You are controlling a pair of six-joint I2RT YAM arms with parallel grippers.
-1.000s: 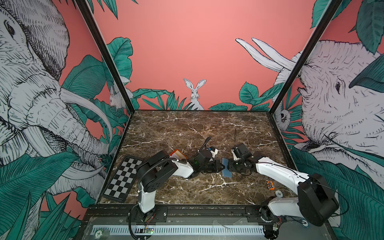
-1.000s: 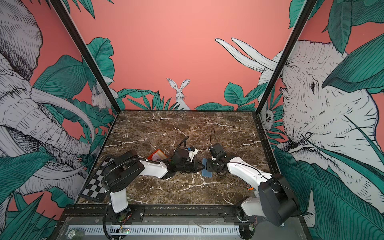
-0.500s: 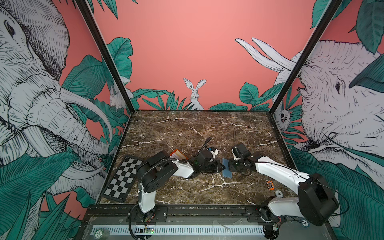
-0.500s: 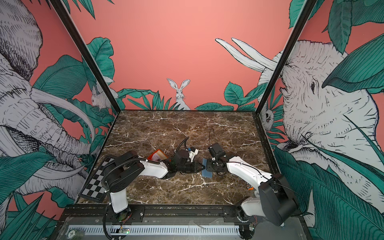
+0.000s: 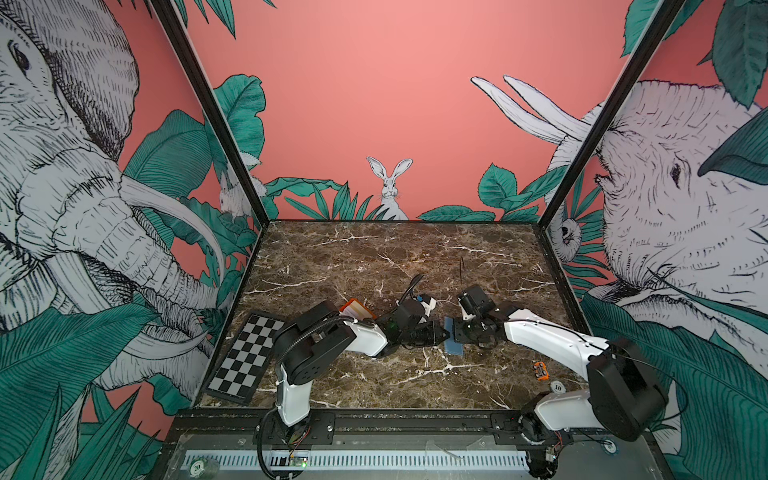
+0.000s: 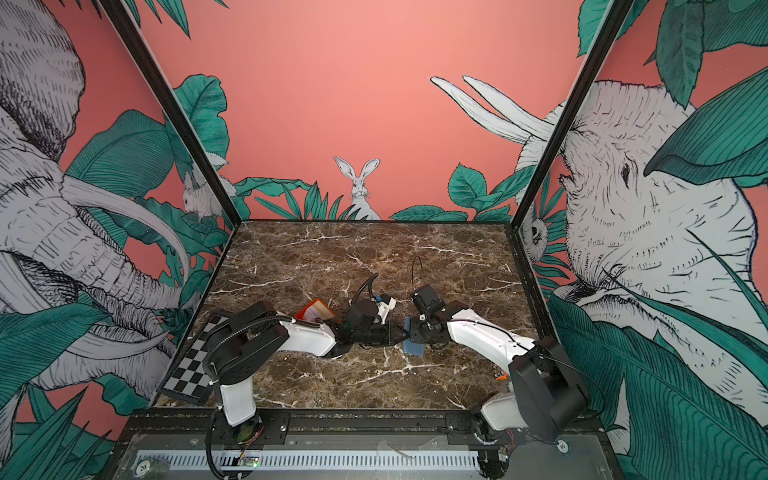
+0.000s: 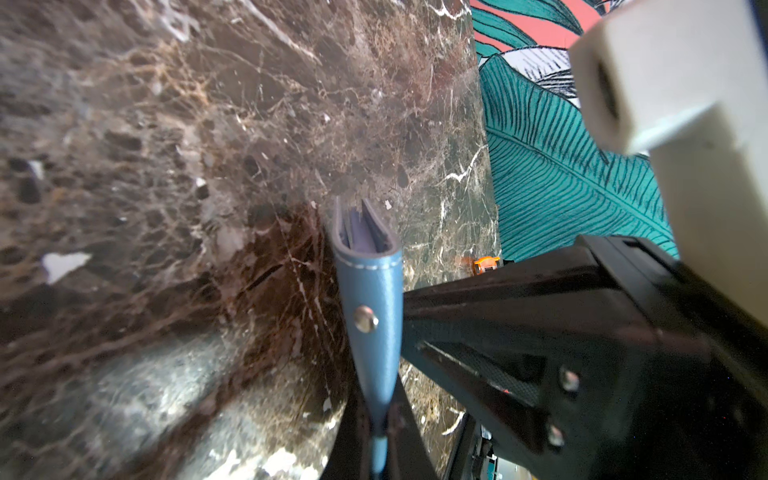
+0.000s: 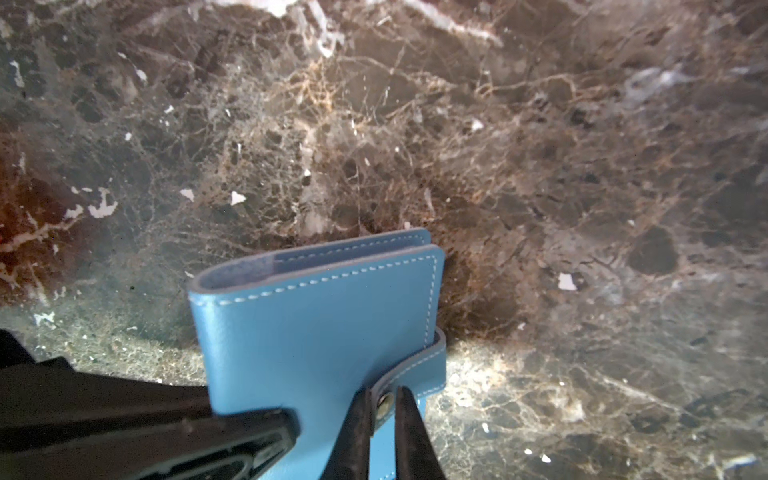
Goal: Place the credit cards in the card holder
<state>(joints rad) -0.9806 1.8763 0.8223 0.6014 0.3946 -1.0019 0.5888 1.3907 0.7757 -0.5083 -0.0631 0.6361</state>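
What look like the credit cards (image 5: 356, 311) sit in an orange tray (image 5: 352, 300) at left as, mid-table, the left gripper (image 7: 379, 419) pinches the folded card holder (image 5: 454, 348) and the right gripper (image 8: 384, 409) nips its snap tab (image 8: 409, 365), an opening step that probably calls next for a firm counter-pull.

Coral-pink walls (image 5: 374, 91) carry a mural of grey line-drawn elephants (image 5: 62, 195), green leaves (image 5: 496, 189) and a white rabbit (image 5: 390, 187) at the back. Black posts (image 5: 210, 112) mark the corners. The bench (image 5: 374, 249) is brown marble, veined white, evenly lit.
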